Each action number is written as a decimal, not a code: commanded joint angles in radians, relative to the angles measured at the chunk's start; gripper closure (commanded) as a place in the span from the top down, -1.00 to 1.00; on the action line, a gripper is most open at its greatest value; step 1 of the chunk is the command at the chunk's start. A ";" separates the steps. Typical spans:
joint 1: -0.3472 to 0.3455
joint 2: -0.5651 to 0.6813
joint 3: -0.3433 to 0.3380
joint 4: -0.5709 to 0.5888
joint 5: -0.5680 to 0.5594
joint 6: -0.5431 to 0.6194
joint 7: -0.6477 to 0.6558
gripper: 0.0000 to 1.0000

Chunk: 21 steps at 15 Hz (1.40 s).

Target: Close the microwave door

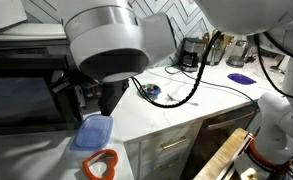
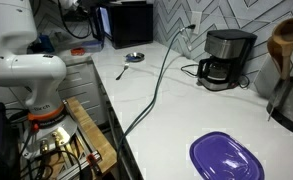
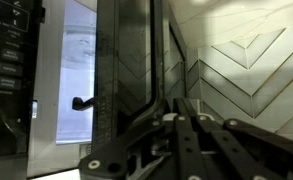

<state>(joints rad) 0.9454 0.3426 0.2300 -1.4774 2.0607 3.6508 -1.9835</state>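
Backing onto herringbone tile, the counter bore the microwave, microwave door open; fingers shut; lettering illegible.

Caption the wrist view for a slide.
End effector by the open door of the lit microwave.

Bright indoor light; wrist view dim, blurry, backlit.

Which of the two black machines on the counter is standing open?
The microwave: its door is swung out in the wrist view, baring the pale inside. The small coffee maker has its lid down.
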 commanded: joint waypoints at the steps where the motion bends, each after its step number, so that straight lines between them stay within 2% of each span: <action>1: -0.001 0.056 0.004 0.085 0.007 0.089 -0.019 -1.00; 9: 0.009 0.108 -0.039 0.168 -0.037 0.220 0.007 -1.00; 14: 0.014 0.137 -0.067 0.198 -0.071 0.207 0.024 -1.00; 21: 0.020 0.172 -0.088 0.226 -0.103 0.250 0.021 -1.00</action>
<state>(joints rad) 0.9551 0.4816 0.1626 -1.2861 1.9807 3.8547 -1.9805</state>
